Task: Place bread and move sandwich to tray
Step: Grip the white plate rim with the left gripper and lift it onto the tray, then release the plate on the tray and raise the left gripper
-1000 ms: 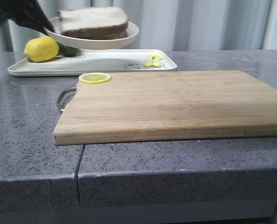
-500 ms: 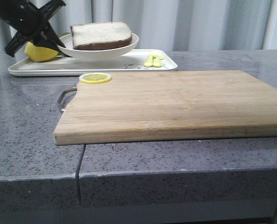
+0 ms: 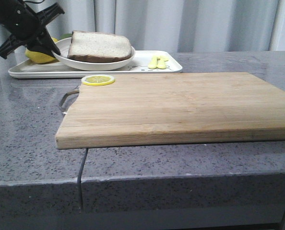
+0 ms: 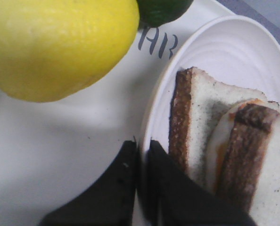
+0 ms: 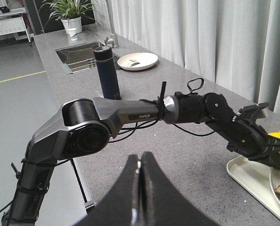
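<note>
- Our left end effector (image 4: 141,176) pinches the plate (image 3: 92,61) rim, sandwich (image 3: 99,46) aboard, over the tray (image 3: 133,67) at 10 o'clock.
- Our right end effector (image 5: 140,188) is closed, empty.

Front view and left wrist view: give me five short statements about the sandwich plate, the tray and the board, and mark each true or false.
1. The left pincer is closed on the rim of the round white shallow plate. True.
2. The sandwich of pale bread slices with egg lies on the rectangular wooden cutting board. False: it sits in the plate, over the flat white rectangular tray.
3. A whole yellow lemon lies on the tray beside the plate. True.
4. The round yellow lemon slice lies on the tray. False: it rests on the board's far left corner.
5. The right pincer holds a bread slice. False: it is shut on nothing.
</note>
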### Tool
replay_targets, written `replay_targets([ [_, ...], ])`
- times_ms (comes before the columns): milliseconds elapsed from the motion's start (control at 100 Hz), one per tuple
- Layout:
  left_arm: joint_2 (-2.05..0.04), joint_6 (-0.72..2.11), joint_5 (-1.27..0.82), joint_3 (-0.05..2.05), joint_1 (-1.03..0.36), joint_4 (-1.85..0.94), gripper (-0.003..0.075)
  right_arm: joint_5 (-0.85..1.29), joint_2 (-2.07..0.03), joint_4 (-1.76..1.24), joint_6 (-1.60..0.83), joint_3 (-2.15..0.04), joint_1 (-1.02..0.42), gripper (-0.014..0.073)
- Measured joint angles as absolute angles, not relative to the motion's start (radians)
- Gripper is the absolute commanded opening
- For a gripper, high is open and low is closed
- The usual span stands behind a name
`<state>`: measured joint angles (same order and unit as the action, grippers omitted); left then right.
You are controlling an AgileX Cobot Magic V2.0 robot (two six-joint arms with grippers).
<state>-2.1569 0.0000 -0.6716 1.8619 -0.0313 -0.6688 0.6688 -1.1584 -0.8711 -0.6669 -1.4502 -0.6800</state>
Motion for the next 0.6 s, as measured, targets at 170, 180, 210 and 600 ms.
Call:
replay_targets([
  [170,-2.176,-0.023,-0.67,1.862,-0.031,-0.669,-0.0018,0.68,-1.158,-0.871,-0.667,-1.45,-0.68,-0.006],
  [180,-2.177,-0.025,-0.67,1.862,-0.031,-0.671,-0.0017,0.682,-1.158,-0.871,-0.667,-1.45,-0.68,-0.006],
  [210,-2.177,-0.025,-0.67,1.862,-0.031,-0.671,-0.0012,0.682,-1.158,-0.871,-0.667,-1.45,-0.68,-0.006],
  [600,-2.167,-0.033,-0.672,1.864,-0.021,-0.687,0.0239,0.691,-1.15,-0.832,-0.667,-1.448,-0.68,-0.006],
])
